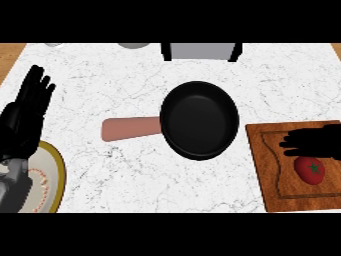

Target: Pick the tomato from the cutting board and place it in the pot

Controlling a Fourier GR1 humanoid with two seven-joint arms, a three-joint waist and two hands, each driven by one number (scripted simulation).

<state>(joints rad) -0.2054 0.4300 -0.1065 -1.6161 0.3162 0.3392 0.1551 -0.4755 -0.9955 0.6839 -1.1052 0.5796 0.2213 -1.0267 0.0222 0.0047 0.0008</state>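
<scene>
A red tomato [310, 169] with a green stem lies on the wooden cutting board [270, 170] at the lower right. My right hand [326, 141] hovers just above it, fingers stretched out to the left and open, touching nothing that I can see. A black pot [199, 119] with a pinkish handle [129, 128] sits in the middle of the marble counter, left of the board. At the left edge my left hand [24, 116] rests open with fingers pointing up.
A cream plate with a gold rim [52, 176] lies at the lower left under my left forearm. A grey box [201, 51] stands at the counter's far edge, with two pale round things [132, 45] to its left.
</scene>
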